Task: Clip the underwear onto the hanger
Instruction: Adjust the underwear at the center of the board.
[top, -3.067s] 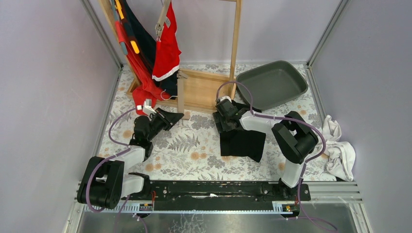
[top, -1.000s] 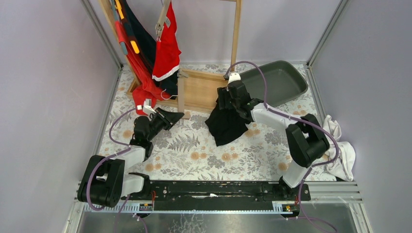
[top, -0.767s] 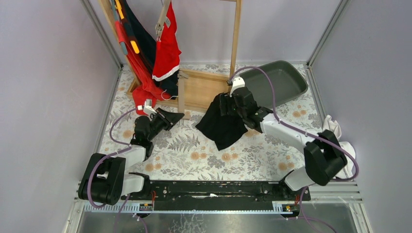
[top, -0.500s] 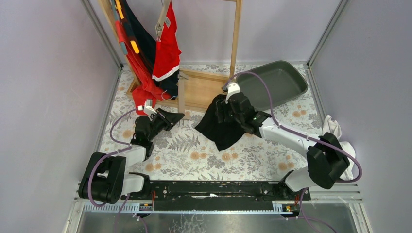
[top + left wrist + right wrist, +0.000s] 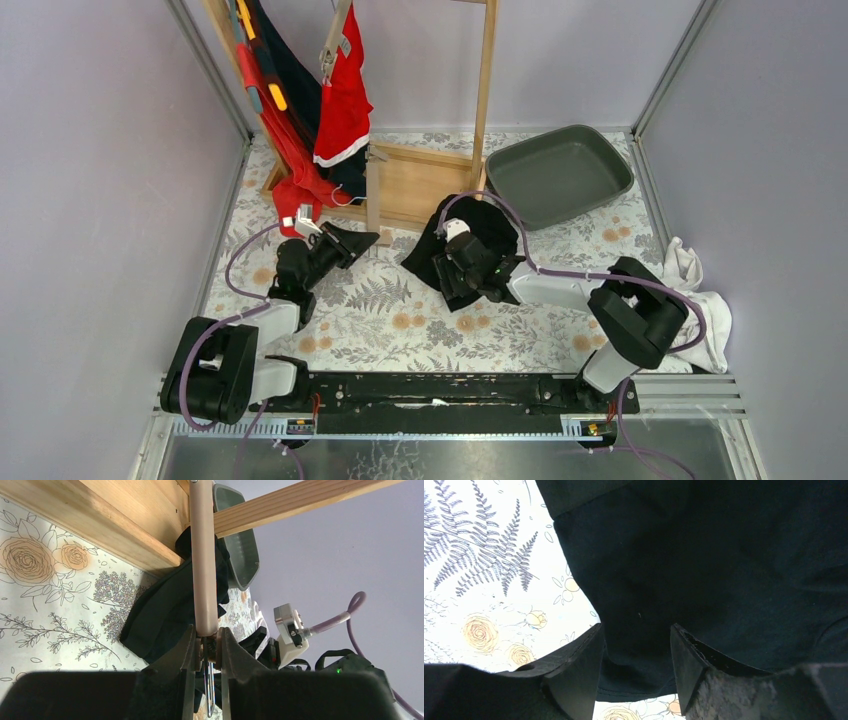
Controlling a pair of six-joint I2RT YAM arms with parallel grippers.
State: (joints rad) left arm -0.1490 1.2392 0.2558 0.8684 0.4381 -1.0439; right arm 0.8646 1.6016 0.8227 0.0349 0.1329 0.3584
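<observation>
Pick-up step. Black underwear (image 5: 480,222) heaped mid-desk (image 5: 380,320); right tool (image 5: 636,635) parted astride its edge. At 9 o'clock, left tool (image 5: 206,640) clamps hanger (image 5: 204,570). Next: pinch hem, carry to clip.

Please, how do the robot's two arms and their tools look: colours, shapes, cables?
The left arm and right arm have white links and black joints. A purple cable runs along each. A small white box sits on each wrist. The left tool and right tool are black, with two blunt fingers each.
</observation>
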